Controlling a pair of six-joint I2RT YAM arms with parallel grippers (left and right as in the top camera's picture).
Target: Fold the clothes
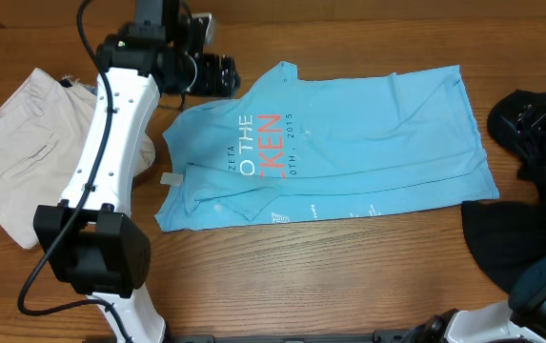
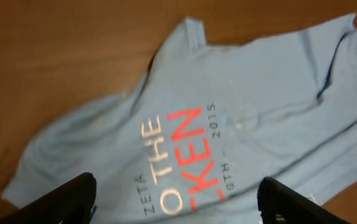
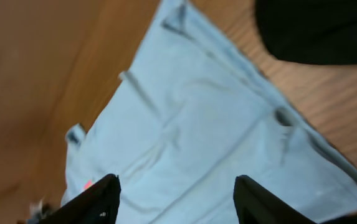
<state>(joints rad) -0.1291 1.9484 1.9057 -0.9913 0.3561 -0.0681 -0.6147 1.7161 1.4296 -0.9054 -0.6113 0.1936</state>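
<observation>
A brown wooden worktop (image 1: 349,276) is recorded. A light blue T-shirt (image 1: 368,143) is laid flat at its centre, lettering uppermost. A beige garment (image 1: 15,152) is spread at the left edge. A black T-shirt (image 1: 501,243) is noted at the right edge, partly out of view.

The light blue T-shirt (image 1: 377,133) is soft matt cloth, the table (image 1: 330,276) smooth grained wood.

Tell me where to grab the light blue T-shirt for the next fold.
Pinch the light blue T-shirt at its hem edge on the robot's right, coming in low from that side: it lies flat, so only an edge likely offers a lip.
</observation>
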